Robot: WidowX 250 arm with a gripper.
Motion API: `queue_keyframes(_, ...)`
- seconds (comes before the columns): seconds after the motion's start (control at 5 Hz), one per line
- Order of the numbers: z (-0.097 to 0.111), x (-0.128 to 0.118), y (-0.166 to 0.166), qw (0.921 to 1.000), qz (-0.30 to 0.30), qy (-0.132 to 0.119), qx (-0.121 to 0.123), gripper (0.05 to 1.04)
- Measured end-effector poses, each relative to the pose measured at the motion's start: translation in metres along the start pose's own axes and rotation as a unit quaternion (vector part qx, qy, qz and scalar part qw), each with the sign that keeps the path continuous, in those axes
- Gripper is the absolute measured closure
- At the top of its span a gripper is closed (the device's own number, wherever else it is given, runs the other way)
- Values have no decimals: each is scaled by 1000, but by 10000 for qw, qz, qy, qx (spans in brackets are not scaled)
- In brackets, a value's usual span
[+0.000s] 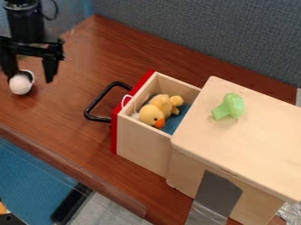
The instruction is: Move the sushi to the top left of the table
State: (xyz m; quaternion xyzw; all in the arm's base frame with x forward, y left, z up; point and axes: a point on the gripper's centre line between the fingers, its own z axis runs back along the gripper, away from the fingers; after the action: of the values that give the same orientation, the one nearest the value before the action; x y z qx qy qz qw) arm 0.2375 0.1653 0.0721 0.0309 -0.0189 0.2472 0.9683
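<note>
Sushi: white with a dark rim (20, 84), on the table (82, 57) near the view's left edge, well apart from the drawer.
Gripper: at the upper left (31, 80), hanging over the sushi's patch of table.
Fingers: spread wide, with no grip closed on anything; the one nearer the view's left edge overlaps the sushi, and whether they touch I cannot tell.
Drawer: pulled out (144, 145), its black handle (94, 102) towards the gripper; a yellow duck (154, 110) lies inside on blue cloth (178, 121).
Box: light wood (258, 140), with a green toy (230, 106) on top.
Table's top left: by my reading the sushi is not yet in this area, so the move is still to be made.
Left to do: centre the open gripper over the sushi, lower, grasp it, carry it to the table's top left and release.
</note>
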Motion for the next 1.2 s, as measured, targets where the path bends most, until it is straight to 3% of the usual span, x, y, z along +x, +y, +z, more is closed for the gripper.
queue_keyframes(0.8, -42, 47, 44, 9967, 349, 54, 733, 83)
queue_keyframes(1.2, -68, 63, 50, 9945, 456, 275, 902, 83)
